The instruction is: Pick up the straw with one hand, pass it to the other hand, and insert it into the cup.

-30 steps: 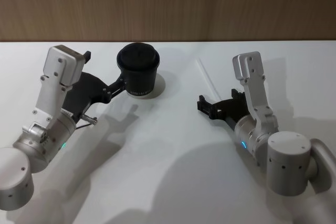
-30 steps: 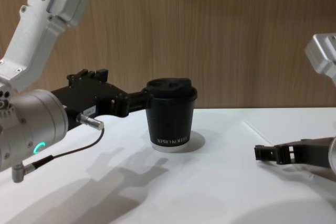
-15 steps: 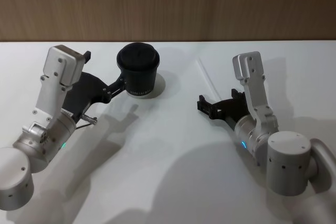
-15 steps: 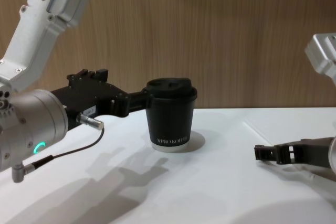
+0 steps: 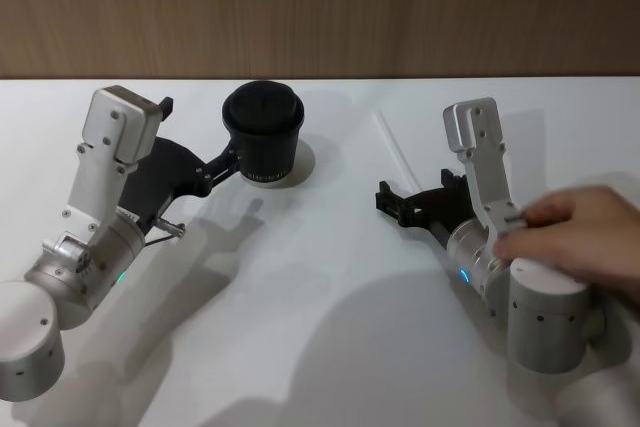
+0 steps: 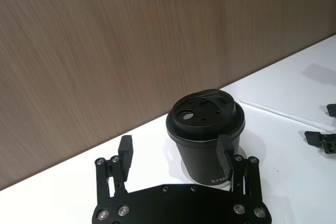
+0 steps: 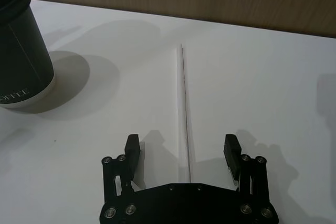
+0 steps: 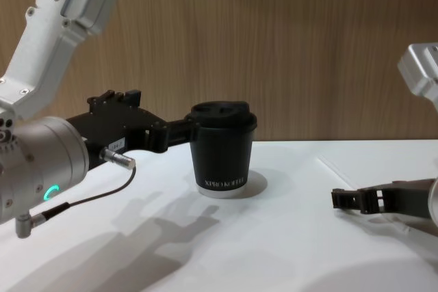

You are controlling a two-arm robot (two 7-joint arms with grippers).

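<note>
The black lidded cup (image 5: pixel 263 137) stands upright at the back of the white table (image 5: pixel 320 297), left of centre. My left gripper (image 5: pixel 198 132) is open at the cup's left side, one finger close against its wall; in the left wrist view the gripper (image 6: pixel 175 146) has the cup (image 6: pixel 205 129) just ahead of one finger. The thin white straw (image 5: pixel 392 147) lies flat on the table, right of the cup. My right gripper (image 5: pixel 420 189) is open and low at the straw's near end. In the right wrist view, the straw (image 7: pixel 182 93) runs away from between the spread fingers of this gripper (image 7: pixel 181 148).
A person's hand (image 5: pixel 575 227) rests on my right arm near its elbow joint. A wooden wall (image 5: pixel 320 7) closes the table's far side. A thin black cable with a metal plug (image 8: pixel 116 158) hangs by the left arm.
A person's hand has come in from the right and now lies on my right arm. The cup, the straw and both grippers are where they were.
</note>
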